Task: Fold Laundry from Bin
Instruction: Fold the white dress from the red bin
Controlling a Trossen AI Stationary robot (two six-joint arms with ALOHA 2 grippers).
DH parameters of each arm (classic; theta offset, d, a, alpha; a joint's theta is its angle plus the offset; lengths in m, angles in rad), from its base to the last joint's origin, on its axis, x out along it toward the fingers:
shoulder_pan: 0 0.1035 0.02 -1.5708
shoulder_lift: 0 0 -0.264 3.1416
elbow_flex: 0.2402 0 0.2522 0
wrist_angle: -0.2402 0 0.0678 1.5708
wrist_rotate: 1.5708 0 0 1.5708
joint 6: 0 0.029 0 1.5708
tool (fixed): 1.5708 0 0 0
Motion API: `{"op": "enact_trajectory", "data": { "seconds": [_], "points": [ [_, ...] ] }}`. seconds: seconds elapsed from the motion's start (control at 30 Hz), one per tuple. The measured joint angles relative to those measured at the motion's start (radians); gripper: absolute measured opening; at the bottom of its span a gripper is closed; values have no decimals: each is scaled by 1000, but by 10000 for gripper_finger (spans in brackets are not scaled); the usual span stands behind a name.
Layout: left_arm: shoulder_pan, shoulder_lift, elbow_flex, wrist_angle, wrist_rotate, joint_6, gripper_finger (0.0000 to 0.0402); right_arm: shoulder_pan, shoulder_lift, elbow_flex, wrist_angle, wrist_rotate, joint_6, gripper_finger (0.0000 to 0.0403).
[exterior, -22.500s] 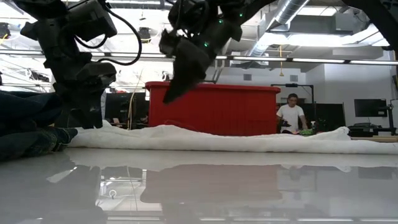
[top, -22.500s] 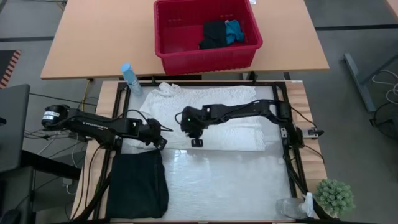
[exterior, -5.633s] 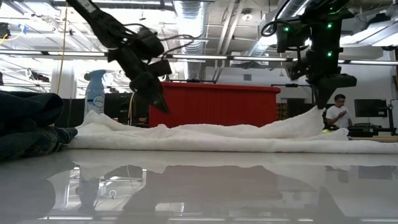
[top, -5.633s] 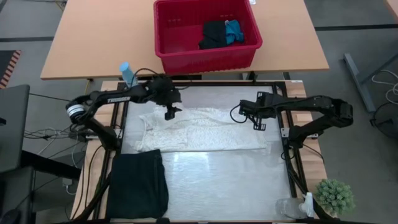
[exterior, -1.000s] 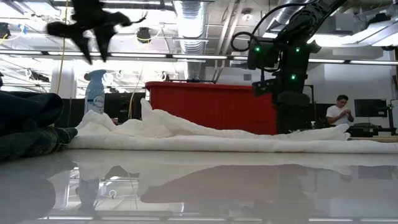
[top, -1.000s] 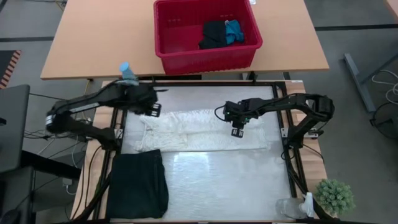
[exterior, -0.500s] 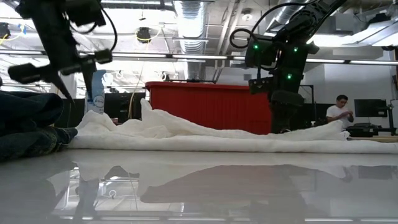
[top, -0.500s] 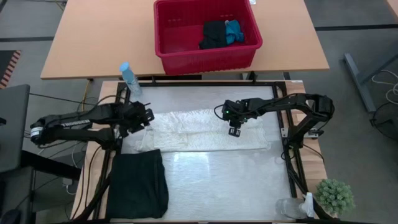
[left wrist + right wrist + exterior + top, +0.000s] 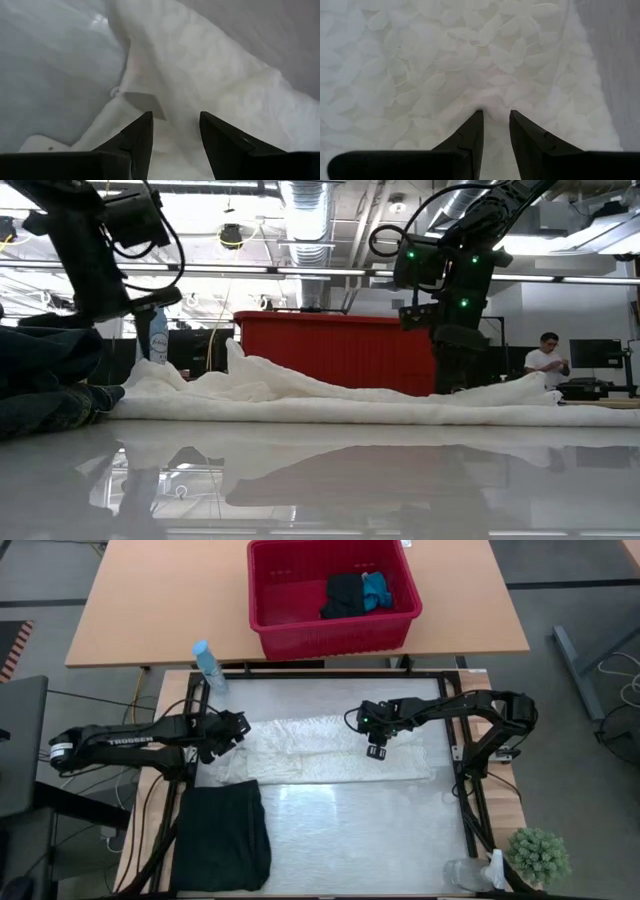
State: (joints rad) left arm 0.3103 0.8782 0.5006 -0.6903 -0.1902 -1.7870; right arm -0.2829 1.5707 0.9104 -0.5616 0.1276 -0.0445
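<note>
Folding the white garment point(image 9: 330, 748) on the surface point(image 9: 360, 830).
Right fingers point(image 9: 495, 120) are parted just above its cloth; left fingers point(image 9: 175, 127) are spread just above its end and need to close there.

Glossy grey work surface point(image 9: 350, 830): white crinkled garment point(image 9: 320, 748) spread across the middle, black folded garment point(image 9: 222, 837) near-left, spray bottle point(image 9: 208, 665) far-left corner. Red bin point(image 9: 330, 595) sits on the wooden surface point(image 9: 150, 600) behind.

White crinkled garment point(image 9: 330, 748) flat, folded lengthwise
</note>
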Motion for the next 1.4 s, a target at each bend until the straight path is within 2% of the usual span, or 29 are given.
{"op": "enact_trajectory", "data": {
  "seconds": [0.13, 0.33, 0.4, 0.57, 0.8, 1.0, 1.23, 1.4],
  "points": [
    [7, 14, -23, 25, -23, -14, 151, 0, 0, 0, 1, 0, 18, 119],
    [38, 51, -50, 148, 6, 22, 136, 1, 0, 0, 2, 0, 19, 119],
    [52, 60, -51, 150, 12, 55, 111, 1, 0, 0, 0, 0, 31, 118],
    [83, 63, -50, 169, 36, 149, 14, 1, 0, 0, -5, 0, 38, 116],
    [134, 21, -50, 136, 101, 243, 2, -1, 3, 0, -24, 2, 71, 116],
    [183, -35, -50, 55, 107, 333, 1, -1, 7, 1, -40, 2, 72, 116],
    [235, -17, -50, 33, 133, 497, 0, -1, 29, 1, -50, 5, 95, 116],
    [260, 5, -50, 44, 123, 614, 0, -1, 92, 6, -60, 9, 100, 116]
  ]
}}
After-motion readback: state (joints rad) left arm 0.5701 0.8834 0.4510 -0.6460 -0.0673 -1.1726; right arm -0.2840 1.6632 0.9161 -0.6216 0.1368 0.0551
